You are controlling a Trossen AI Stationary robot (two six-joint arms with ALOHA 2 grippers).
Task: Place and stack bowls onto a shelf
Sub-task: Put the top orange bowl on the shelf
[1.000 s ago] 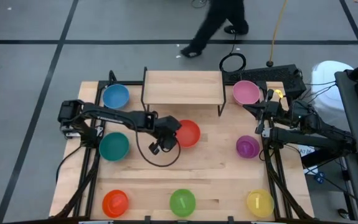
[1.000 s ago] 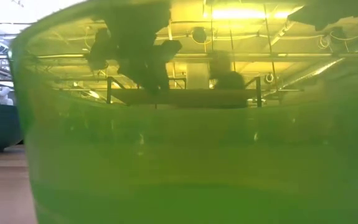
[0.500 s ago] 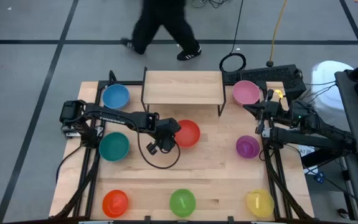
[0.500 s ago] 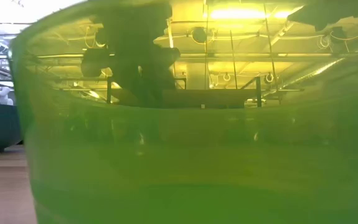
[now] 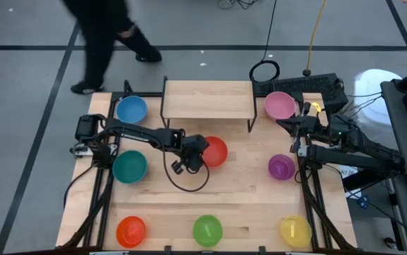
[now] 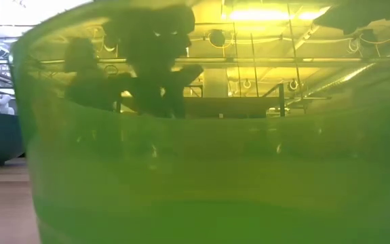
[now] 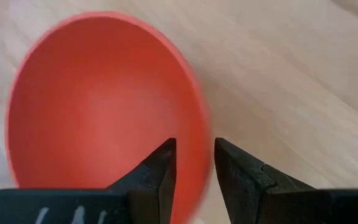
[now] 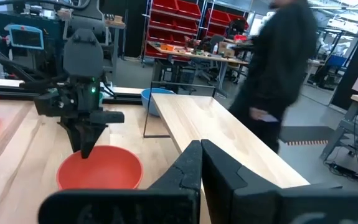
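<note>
Eight bowls sit on my counter point(image 5: 245, 191) and none is on the shelf point(image 5: 207, 99) yet, so by my judgement the whole job remains: every bowl has to go up there, and with so little room on that board most must be nested in stacks. The shelf stands at the far middle of the counter, its light top bare.

The bowls ring it. The blue bowl point(image 5: 132, 109) lies just beside its left end and the pink bowl point(image 5: 279, 105) just beside its right end. The teal bowl point(image 5: 129, 166) and the purple bowl point(image 5: 282, 166) sit further toward the near edge on either side. Along the near edge run the orange bowl point(image 5: 131, 229), the green bowl point(image 5: 207, 229) and the yellow bowl point(image 5: 295, 229).

The red bowl point(image 5: 214, 151) lies just in front of the shelf, and it is the one I am starting with. My left jaws point(image 7: 192, 171) straddle its near rim, one finger inside the bowl and one outside, a narrow gap between them; they are parted and I cannot tell that they pinch the wall. The bowl rests on the counter, not lifted.

My right jaws point(image 8: 201, 163) wait near the pink bowl, pressed together on nothing.
</note>
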